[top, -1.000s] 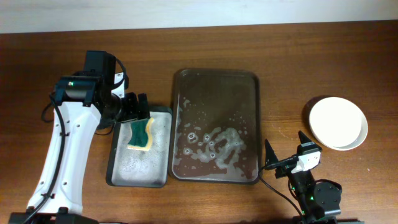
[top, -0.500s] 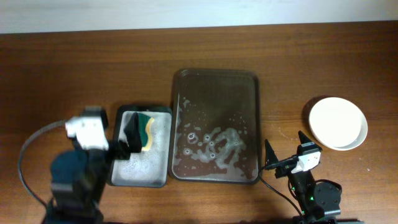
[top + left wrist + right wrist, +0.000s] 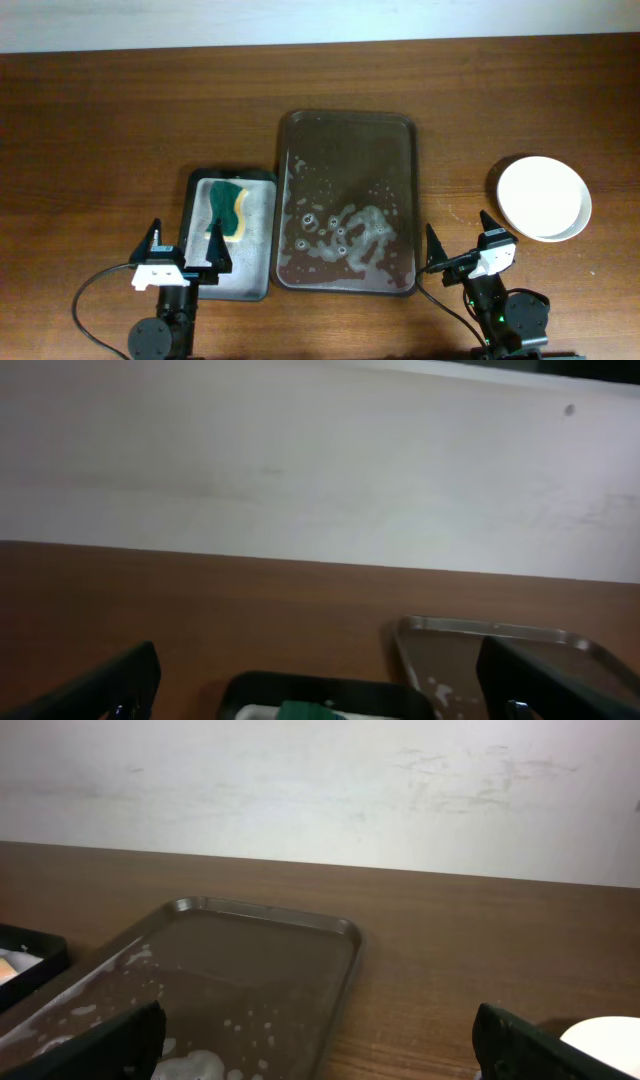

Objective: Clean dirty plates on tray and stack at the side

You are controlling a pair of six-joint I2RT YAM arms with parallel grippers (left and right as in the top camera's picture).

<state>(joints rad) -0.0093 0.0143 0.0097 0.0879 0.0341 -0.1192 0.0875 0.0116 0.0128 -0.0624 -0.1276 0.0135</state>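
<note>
The large dark tray (image 3: 400, 130) lies in the middle of the table with soapy foam on it and no plates; it also shows in the right wrist view (image 3: 330, 935) and the left wrist view (image 3: 560, 635). A stack of plates (image 3: 544, 197), white on top, stands on the table at the right; its edge shows in the right wrist view (image 3: 605, 1040). My left gripper (image 3: 186, 248) is open and empty at the front left. My right gripper (image 3: 459, 240) is open and empty at the front right.
A smaller black tray (image 3: 195, 285) with a grey foamy inside lies left of the large tray and holds a green and yellow sponge (image 3: 229, 208). A pale wall runs behind the table's far edge.
My left arm has drawn back from the sponge in the small tray to the front left of the table. The sponge stays in the tray. The right arm has not moved.
</note>
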